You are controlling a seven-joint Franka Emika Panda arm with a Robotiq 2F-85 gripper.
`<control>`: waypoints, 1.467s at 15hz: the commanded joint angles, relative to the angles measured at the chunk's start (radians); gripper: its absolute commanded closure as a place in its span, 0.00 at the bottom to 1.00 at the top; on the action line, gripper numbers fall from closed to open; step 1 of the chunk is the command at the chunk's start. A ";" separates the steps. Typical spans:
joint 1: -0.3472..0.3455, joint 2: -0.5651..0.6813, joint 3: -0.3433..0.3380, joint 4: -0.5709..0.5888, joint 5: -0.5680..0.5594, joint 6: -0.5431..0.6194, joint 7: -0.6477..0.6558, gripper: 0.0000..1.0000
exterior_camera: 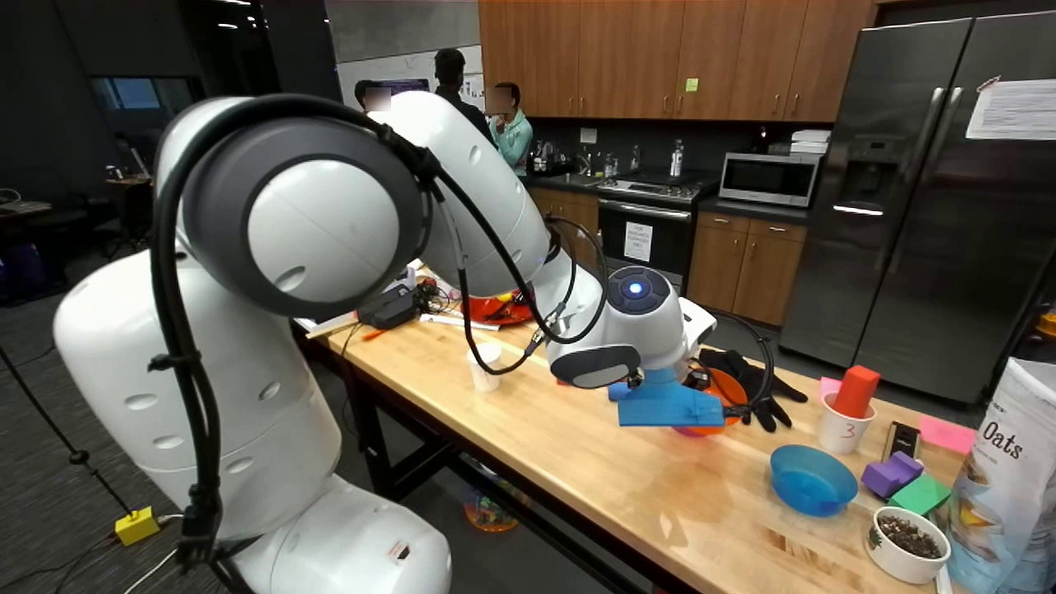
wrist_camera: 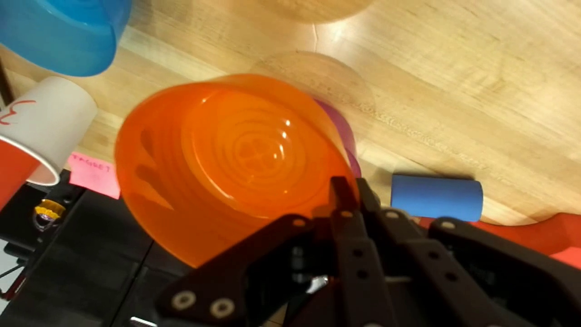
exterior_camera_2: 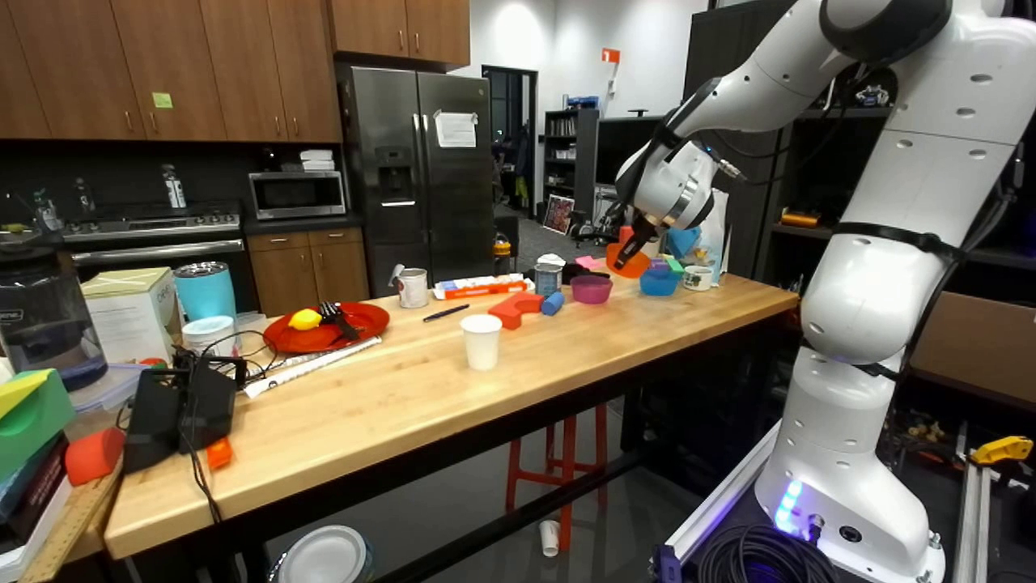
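An orange bowl is pinched at its rim by my gripper, one finger inside the wall and one outside. In an exterior view the tilted orange bowl hangs at the gripper, above the tabletop. Behind it in the wrist view a purple bowl peeks out, mostly hidden; an exterior view shows the purple bowl standing on the table. Close by lies a blue cylinder, beside a red arched block. A blue bowl sits farther along the table.
A white cup holds a red block, near purple and green blocks. An oats bag and a small white bowl stand at the table's end. Elsewhere are a paper cup, a can and a red plate.
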 commanded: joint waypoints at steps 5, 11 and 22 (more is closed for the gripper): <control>0.002 -0.005 -0.019 0.002 0.058 0.006 -0.031 0.96; 0.002 -0.010 -0.019 0.002 0.058 0.006 -0.031 0.96; 0.065 0.006 -0.053 0.122 0.102 -0.052 -0.206 0.99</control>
